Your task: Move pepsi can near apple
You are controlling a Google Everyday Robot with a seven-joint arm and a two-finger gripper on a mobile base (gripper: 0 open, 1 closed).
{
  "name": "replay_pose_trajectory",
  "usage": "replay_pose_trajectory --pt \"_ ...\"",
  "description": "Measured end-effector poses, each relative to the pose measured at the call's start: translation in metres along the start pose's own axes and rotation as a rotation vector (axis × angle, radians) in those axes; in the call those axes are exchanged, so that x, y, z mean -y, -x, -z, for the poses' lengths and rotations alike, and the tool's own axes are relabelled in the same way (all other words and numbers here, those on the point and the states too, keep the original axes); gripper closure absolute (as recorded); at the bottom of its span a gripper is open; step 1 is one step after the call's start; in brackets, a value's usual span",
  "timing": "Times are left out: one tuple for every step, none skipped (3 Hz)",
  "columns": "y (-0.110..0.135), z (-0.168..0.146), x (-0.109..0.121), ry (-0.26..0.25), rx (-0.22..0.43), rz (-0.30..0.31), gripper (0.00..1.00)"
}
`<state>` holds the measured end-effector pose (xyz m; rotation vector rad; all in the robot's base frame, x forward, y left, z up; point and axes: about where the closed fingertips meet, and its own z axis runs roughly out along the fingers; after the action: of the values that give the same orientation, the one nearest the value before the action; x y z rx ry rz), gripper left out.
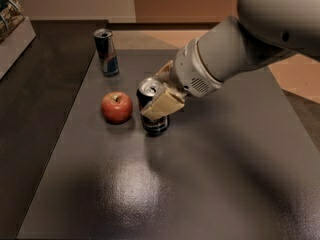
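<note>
The small round red apple [117, 107] has the dark navy pepsi can [155, 125] just at its three o'clock, upright in the gripper [157, 93], whose tan fingers [162, 104] are opening at its sides. Best to release gently and back away toward three o'clock. The slim blue-and-silver can [106, 52], at the apple's twelve o'clock, stands clear.

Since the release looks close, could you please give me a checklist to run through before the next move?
1. The gripper opening around the pepsi can: ok.
2. The pepsi can upright: ok.
3. The pepsi can beside the apple, narrow gap, not touching: ok.
4. The can's base resting on the table: cannot tell.
5. The slim can well behind, away from the gripper: ok.
</note>
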<state>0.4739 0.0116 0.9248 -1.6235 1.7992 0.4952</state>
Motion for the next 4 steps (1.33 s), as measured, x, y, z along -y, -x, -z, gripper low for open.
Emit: replay_pose_trajectory --pt "-0.003 -0.012 0.005 0.019 0.006 -0.004 0.59" --pt "-0.004 -0.022 0.007 0.038 0.017 0.003 0.35" --pt "-0.003 -0.023 0.006 0.039 0.017 0.006 0.12" --pt "-0.001 -0.023 0.005 0.041 0.017 0.009 0.0"
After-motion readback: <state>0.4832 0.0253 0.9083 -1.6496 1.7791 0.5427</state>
